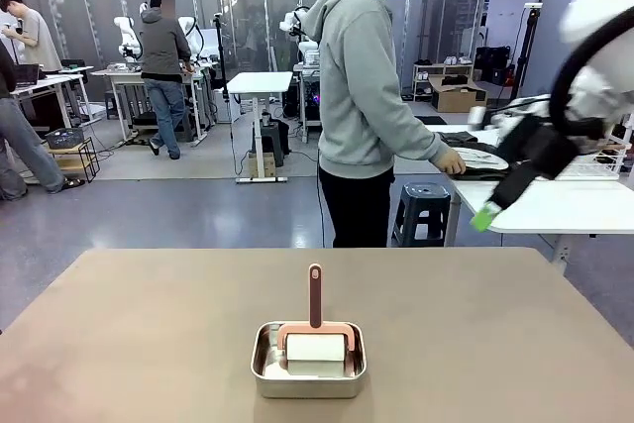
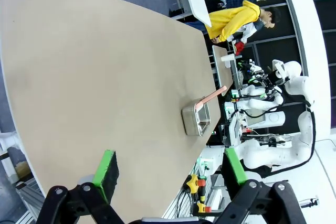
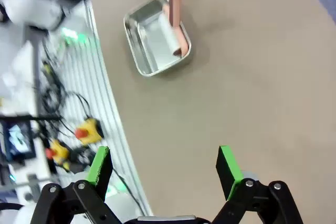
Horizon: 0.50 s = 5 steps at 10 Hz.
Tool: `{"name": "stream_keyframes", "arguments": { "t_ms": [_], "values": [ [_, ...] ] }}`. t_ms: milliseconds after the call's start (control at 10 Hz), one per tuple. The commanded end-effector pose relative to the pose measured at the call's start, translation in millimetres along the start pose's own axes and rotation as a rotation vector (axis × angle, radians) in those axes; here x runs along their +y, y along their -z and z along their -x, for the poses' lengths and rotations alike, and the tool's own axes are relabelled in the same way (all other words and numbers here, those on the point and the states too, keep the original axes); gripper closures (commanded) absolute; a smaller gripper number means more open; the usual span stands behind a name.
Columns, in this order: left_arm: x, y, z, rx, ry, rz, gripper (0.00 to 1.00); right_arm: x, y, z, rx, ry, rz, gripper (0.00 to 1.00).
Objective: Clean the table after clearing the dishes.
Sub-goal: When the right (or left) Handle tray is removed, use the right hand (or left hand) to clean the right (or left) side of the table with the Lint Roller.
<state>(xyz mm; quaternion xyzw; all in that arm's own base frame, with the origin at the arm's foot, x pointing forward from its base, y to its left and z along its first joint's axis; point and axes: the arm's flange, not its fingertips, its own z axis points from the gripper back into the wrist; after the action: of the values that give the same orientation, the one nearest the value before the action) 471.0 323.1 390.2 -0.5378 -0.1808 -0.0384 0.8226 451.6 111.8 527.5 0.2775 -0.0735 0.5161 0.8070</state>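
Note:
The tan table (image 1: 149,344) carries a small steel pan (image 1: 260,359) near its front middle. A white cleaning roller (image 1: 315,352) with a pink upright handle rests in the pan. One white plate of the dishes (image 1: 487,158) lies on a dark tray on the side table, under the person's hand and partly hidden by my right arm. My right gripper (image 1: 489,213) hangs high at the right, off the tan table, jaws open and empty (image 3: 164,156). It looks down on the pan (image 3: 142,51) and table (image 3: 252,87). My left gripper (image 2: 169,161) is open and empty above the table (image 2: 79,77), far from the pan (image 2: 195,121).
A person (image 1: 367,96) stands at the far side, one hand on the white side table (image 1: 565,207). A black stool (image 1: 426,200) stands beside that table. In the right wrist view, cables and small items (image 3: 86,129) lie beyond the table's near edge.

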Motion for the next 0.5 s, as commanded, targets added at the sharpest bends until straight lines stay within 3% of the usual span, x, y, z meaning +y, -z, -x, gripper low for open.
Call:
{"name": "stream_keyframes", "arguments": {
  "t_ms": [0, 400],
  "values": [
    [-3, -1, 4, 0.009, 0.018, -0.012, 0.0, 0, 44, -21, 0.097, -0.146, 0.127, 0.0],
    [-3, -1, 4, 0.009, 0.018, -0.012, 0.0, 1, 96, -41, 0.237, -0.196, 0.197, 0.0]
  ]
}}
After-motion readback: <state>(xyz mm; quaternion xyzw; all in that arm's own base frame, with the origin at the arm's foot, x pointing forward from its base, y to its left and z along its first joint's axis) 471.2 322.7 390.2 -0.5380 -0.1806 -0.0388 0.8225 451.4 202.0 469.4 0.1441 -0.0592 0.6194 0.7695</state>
